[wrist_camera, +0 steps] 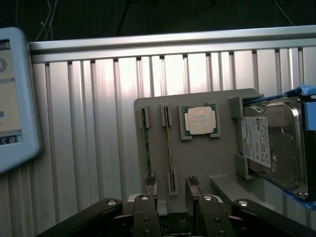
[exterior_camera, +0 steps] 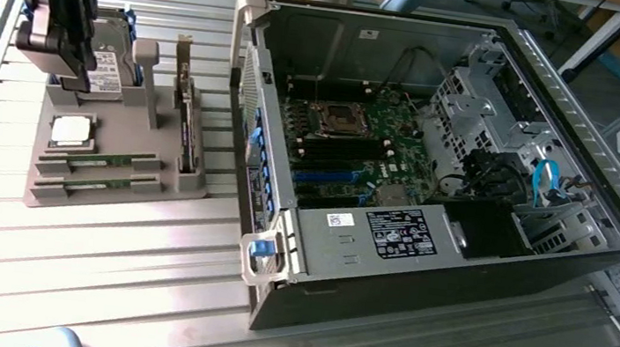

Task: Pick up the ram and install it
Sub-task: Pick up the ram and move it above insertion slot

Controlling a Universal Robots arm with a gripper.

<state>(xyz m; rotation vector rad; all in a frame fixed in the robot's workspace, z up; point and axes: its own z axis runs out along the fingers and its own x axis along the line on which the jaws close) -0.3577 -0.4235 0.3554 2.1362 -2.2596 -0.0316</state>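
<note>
The gripper [wrist_camera: 171, 182] hangs above the grey tray [wrist_camera: 207, 163], its two dark fingers partly open and gripping nothing. In the exterior view its black, bolted body stands over the tray's far end, by the hard drive.

The tray is a matte moulded block with raised slot posts. It lies on the ribbed aluminium table [exterior_camera: 96, 272], near the edge at the exterior view's left.

The ram is here as two thin green strips, both standing on edge in parallel grooves of the tray. The outer ram stick [wrist_camera: 146, 143] runs along the tray's edge. The inner ram stick [wrist_camera: 169, 148] lies just beside it, towards the processor. From the wrist, one fingertip [wrist_camera: 150, 180] sits over the end of the outer stick. The other is across the inner stick's end post, so the inner stick's line falls between the fingers. Whether anything touches, I cannot tell.

The processor [wrist_camera: 200, 121] is next, a square with a dull silver lid in a shallow square pocket. Beyond it the hard drive [wrist_camera: 274, 143], smooth metal with a white label, leans in a blue plastic carrier. An expansion card [exterior_camera: 186, 123] stands on edge along the tray's side nearest the computer case [exterior_camera: 394, 264].

That case is a black and grey steel box lying open towards the exterior view's right, with its green motherboard [exterior_camera: 367, 145] bare. A pale-framed tablet [wrist_camera: 10, 98] rests at the table's edge.
</note>
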